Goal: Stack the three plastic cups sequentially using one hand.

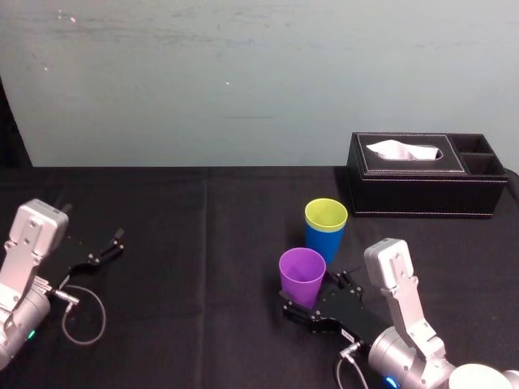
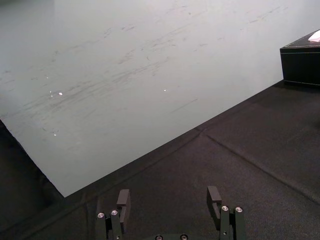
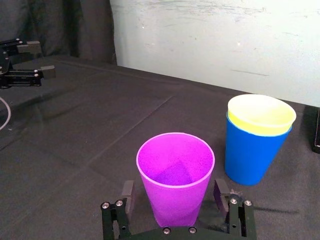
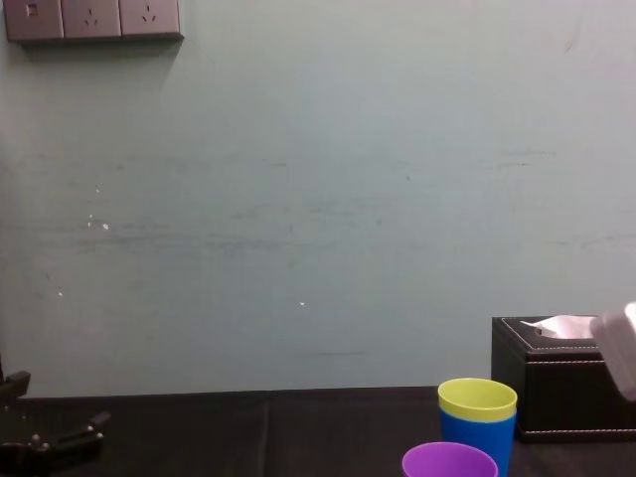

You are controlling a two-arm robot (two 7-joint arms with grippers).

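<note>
The blue cup [image 3: 252, 155] is hiding the yellow-green cup [image 3: 260, 119] below its rim. The chest view's lower edge is cutting off most of the purple cup [image 4: 449, 463].

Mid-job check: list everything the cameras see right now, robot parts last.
purple cup: 1, purple, upright, front centre
blue cup: 1, blue, just behind the purple cup
yellow-green cup: 1, yellow-green, nested in the blue cup
tissue box: 1, black, rear right
table: 1, black cloth
wall sockets: 3, grey, high on the wall
left gripper: 1, black, open, parked at left
right gripper: 1, black, open, straddling the purple cup
</note>
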